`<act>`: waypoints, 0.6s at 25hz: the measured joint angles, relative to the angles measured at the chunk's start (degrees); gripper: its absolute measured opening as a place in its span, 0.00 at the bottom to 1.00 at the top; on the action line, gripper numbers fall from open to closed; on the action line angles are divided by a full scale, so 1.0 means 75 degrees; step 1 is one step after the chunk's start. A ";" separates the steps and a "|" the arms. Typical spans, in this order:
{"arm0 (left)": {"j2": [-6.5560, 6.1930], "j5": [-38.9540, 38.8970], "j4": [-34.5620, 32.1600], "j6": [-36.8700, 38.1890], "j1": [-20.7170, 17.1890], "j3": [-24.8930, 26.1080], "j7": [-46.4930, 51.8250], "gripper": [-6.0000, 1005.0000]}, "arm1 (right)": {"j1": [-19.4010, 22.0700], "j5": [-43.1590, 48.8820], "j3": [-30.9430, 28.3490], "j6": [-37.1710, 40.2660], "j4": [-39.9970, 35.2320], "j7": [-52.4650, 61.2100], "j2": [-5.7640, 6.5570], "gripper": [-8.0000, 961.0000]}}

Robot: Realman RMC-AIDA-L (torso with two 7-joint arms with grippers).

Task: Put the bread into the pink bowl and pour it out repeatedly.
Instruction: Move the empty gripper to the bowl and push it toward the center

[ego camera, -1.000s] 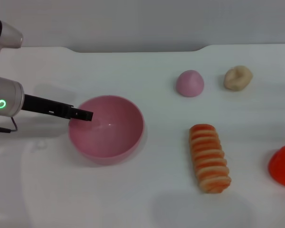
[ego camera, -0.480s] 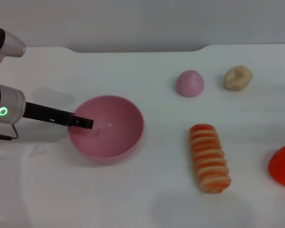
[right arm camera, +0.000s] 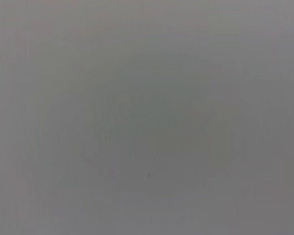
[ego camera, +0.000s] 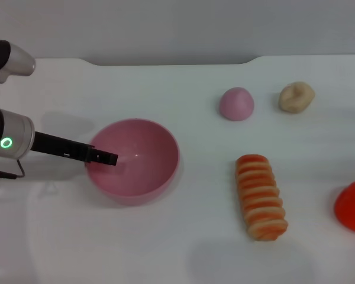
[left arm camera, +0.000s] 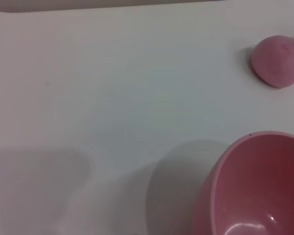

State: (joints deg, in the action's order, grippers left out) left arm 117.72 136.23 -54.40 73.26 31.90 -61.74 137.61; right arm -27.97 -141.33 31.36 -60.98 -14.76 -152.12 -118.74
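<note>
The pink bowl [ego camera: 147, 155] stands upright and empty on the white table, left of centre; part of it also shows in the left wrist view [left arm camera: 257, 196]. My left gripper [ego camera: 106, 158] reaches in from the left, its dark tip over the bowl's left rim and just inside the bowl. The bread [ego camera: 261, 196], an orange-and-cream ridged loaf, lies flat on the table to the right of the bowl, well apart from it and from the gripper. The right arm is out of view; its wrist view shows only plain grey.
A small pink dome [ego camera: 236, 103] [left arm camera: 278, 61] and a beige knotted bun [ego camera: 296, 96] sit at the back right. A red object [ego camera: 352, 206] is cut off by the right edge. The table's back edge [ego camera: 165, 61] runs behind them.
My left gripper has slid a little toward the table's near side along the bowl's left rim and slightly further in. The bowl and the bread have not moved.
</note>
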 joint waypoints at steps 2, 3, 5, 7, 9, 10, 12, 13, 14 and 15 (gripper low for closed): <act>-0.0001 0.0000 0.0000 -0.0005 0.0008 -0.0015 0.0022 0.81 | 0.0009 0.0000 0.0000 -0.0001 0.0000 0.0000 0.0000 0.73; -0.0001 0.0000 0.0000 -0.0010 0.0011 -0.0025 0.0046 0.81 | 0.0011 0.0000 0.0000 -0.0002 0.0000 0.0000 0.0000 0.73; -0.0007 0.0000 0.0000 -0.0038 0.0021 -0.0051 0.0147 0.81 | 0.0012 0.0000 0.0000 -0.0003 0.0018 0.0000 0.0000 0.73; -0.0017 0.0000 -0.0003 -0.0067 0.0033 -0.0059 0.0266 0.81 | 0.0011 0.0000 0.0000 -0.0003 0.0058 0.0000 0.0000 0.73; -0.0055 0.0009 -0.0008 -0.0132 0.0046 -0.0025 0.0484 0.80 | 0.0011 0.0000 0.0000 -0.0004 0.0070 0.0000 0.0001 0.73; -0.0055 0.0009 -0.0008 -0.0132 0.0046 -0.0025 0.0484 0.80 | 0.0010 -0.0002 0.0000 -0.0004 0.0071 0.0000 0.0004 0.73; -0.0085 0.0052 -0.0016 -0.0130 0.0052 -0.0035 0.0518 0.76 | 0.0009 -0.0015 -0.0005 -0.0004 0.0072 -0.0001 0.0008 0.73; -0.0091 0.0097 -0.0020 -0.0124 0.0055 -0.0053 0.0518 0.72 | 0.0009 -0.0026 -0.0008 -0.0003 0.0073 -0.0001 0.0009 0.73; -0.0089 0.0197 -0.0021 -0.0117 0.0075 -0.0074 0.0518 0.68 | 0.0008 -0.0029 -0.0011 -0.0004 0.0075 -0.0001 0.0009 0.73; -0.0080 0.0328 -0.0021 -0.0098 0.0109 -0.0083 0.0518 0.64 | 0.0008 -0.0032 -0.0015 -0.0005 0.0075 -0.0001 0.0010 0.73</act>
State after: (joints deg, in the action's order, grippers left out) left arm 117.11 138.69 -54.55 72.52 32.72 -62.36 141.49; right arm -27.91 -141.57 31.24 -61.02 -14.20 -152.12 -118.67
